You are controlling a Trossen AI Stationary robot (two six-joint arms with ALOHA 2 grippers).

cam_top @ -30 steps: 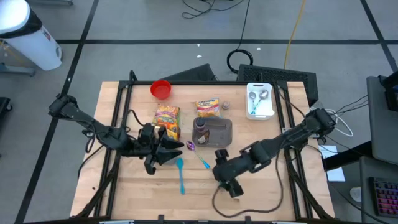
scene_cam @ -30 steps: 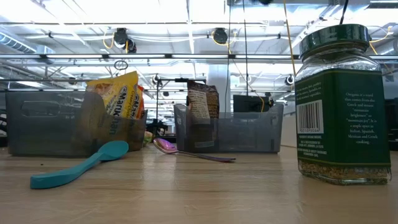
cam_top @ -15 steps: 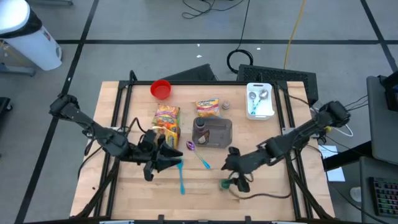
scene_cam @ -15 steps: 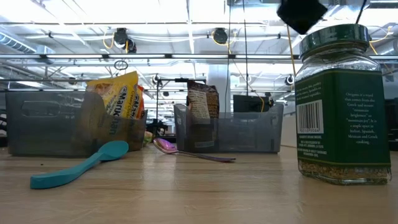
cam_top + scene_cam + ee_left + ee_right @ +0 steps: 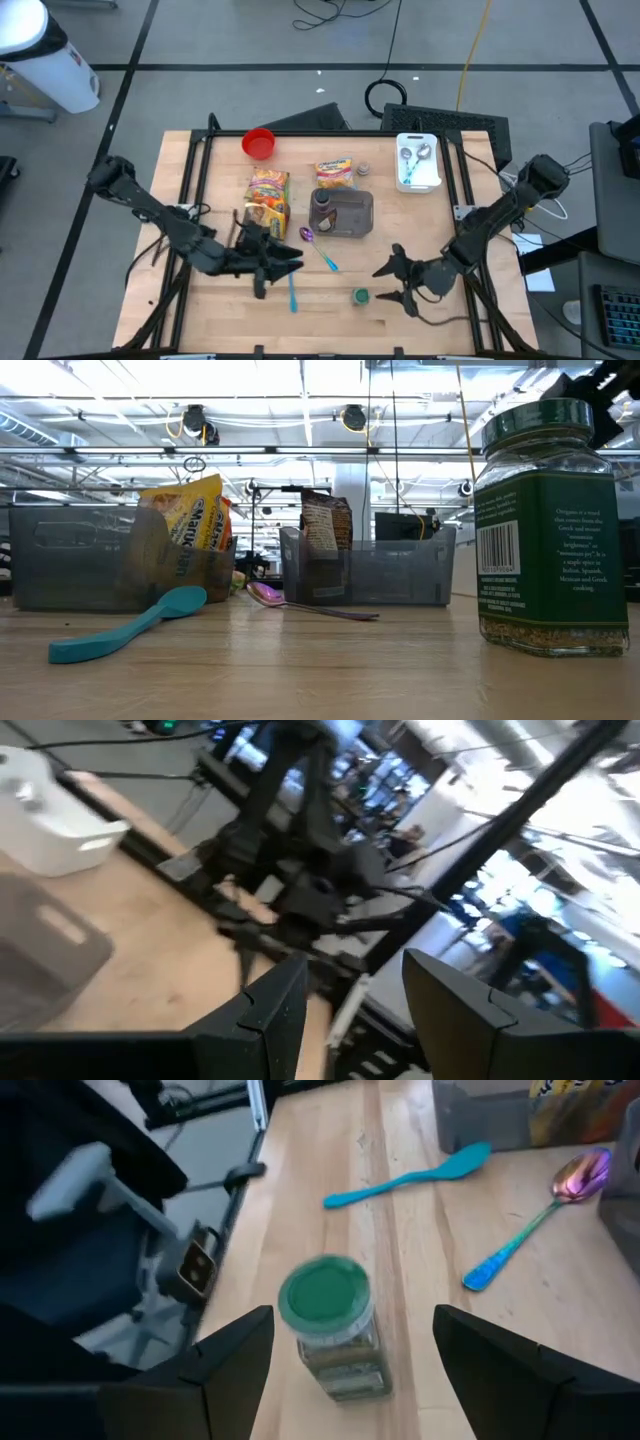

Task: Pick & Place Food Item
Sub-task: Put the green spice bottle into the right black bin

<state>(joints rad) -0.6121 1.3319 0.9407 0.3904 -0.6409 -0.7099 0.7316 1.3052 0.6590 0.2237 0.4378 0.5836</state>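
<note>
- right tool (image 5: 396, 282) hangs with its fingers spread wide and nothing between them, just beside the green-lidded jar (image 5: 360, 296), on that jar's right side in the high view.
- the jar stands upright on the bench (image 5: 220, 310) near the front edge, its long axis vertical, clear of both fingers.
- left tool (image 5: 283, 257) sits partly open and empty above the teal spoon (image 5: 291, 284), farther from the jar than the right one, so the right arm looks better placed to reach it.
</note>
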